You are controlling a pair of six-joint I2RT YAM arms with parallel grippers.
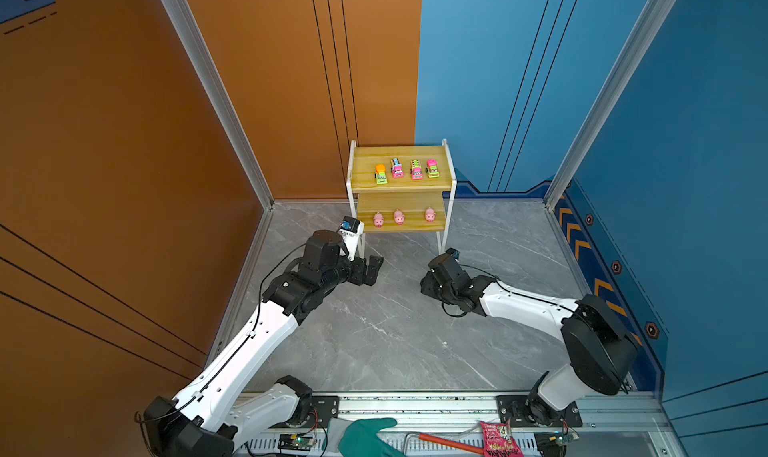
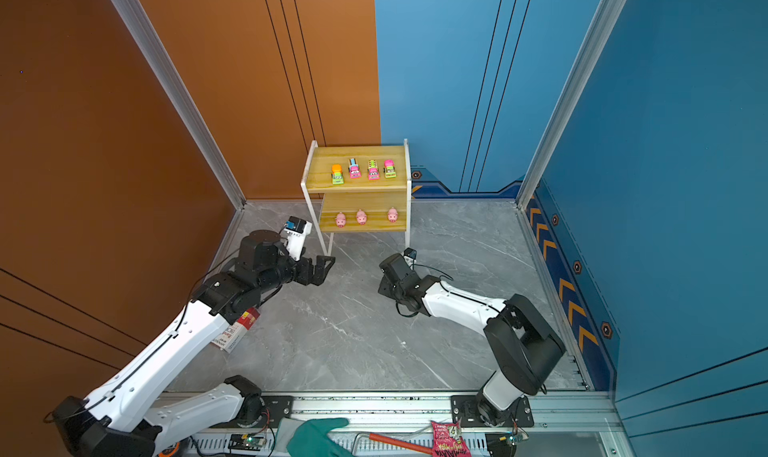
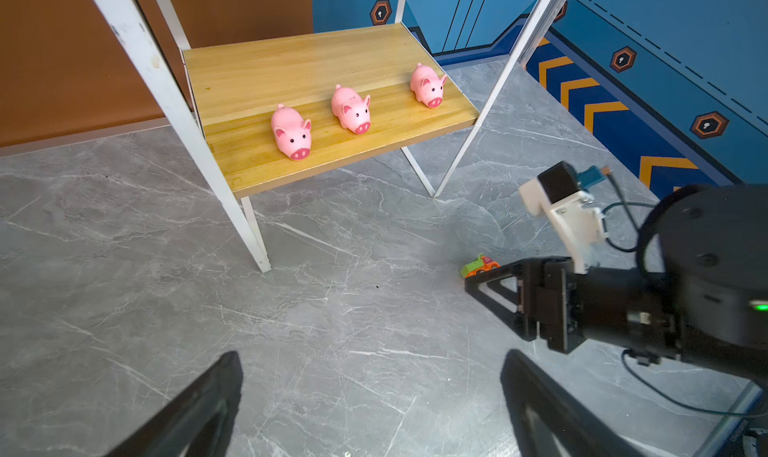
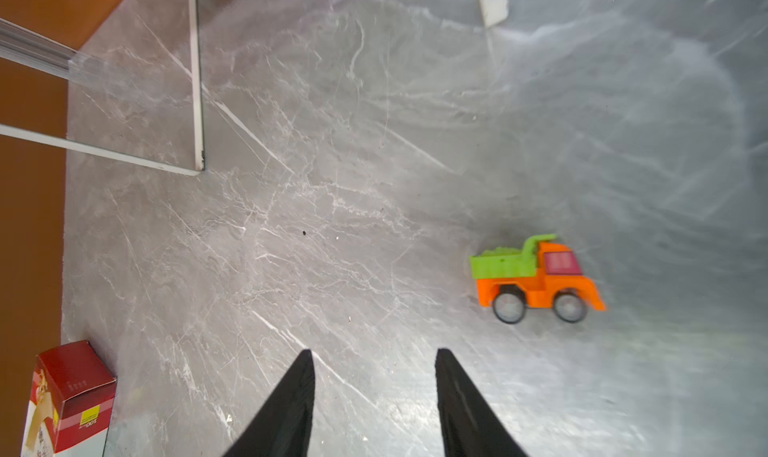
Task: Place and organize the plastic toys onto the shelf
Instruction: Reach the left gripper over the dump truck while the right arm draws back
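Observation:
The shelf (image 1: 365, 159) (image 2: 320, 164) stands against the back wall. Its top board holds several neon trucks (image 1: 397, 168) in a row. Three pink pigs (image 3: 351, 110) (image 1: 399, 217) line the lower board. One orange truck with a green bed (image 4: 536, 278) (image 3: 480, 265) sits on the floor beside my right gripper (image 4: 374, 353), off to one side of its fingers. That gripper is open with only bare floor between its fingers. My left gripper (image 3: 372, 355) (image 1: 370, 268) hovers wide open and empty by the shelf's left front leg.
A red and white box (image 4: 70, 396) (image 2: 239, 328) lies on the floor under my left arm. At the near edge, outside the floor, are a teal glove (image 1: 365, 434), a pink snack packet (image 1: 496, 438) and a red-handled tool (image 1: 449, 442).

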